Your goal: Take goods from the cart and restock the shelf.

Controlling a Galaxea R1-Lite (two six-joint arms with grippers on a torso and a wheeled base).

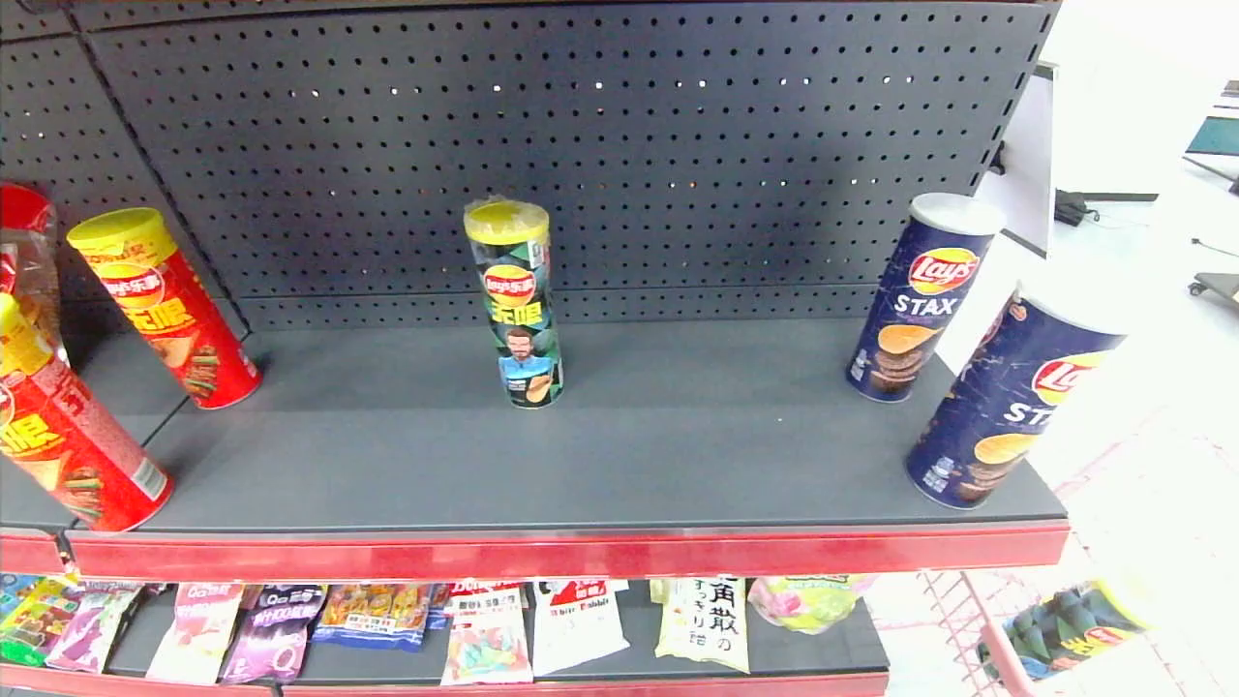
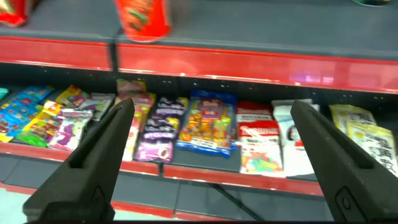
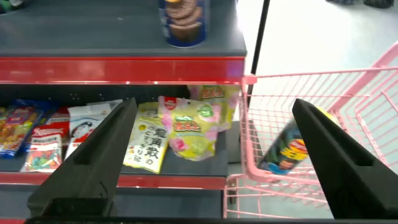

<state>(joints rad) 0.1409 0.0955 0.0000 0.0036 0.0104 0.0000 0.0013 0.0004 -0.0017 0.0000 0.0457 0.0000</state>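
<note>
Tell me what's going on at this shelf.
The robot is at a shelf of chip cans, with a pink cart beside it. Red cans, a green can and blue cans stand there. One dark can sits tilted in the cart. The left gripper and right gripper are below shelf level, jaws open and empty.

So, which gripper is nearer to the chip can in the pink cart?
Right. The right gripper faces the pink cart, with the chip can just beyond one finger. The left gripper faces snack bags on the lower shelf, farther away.
</note>
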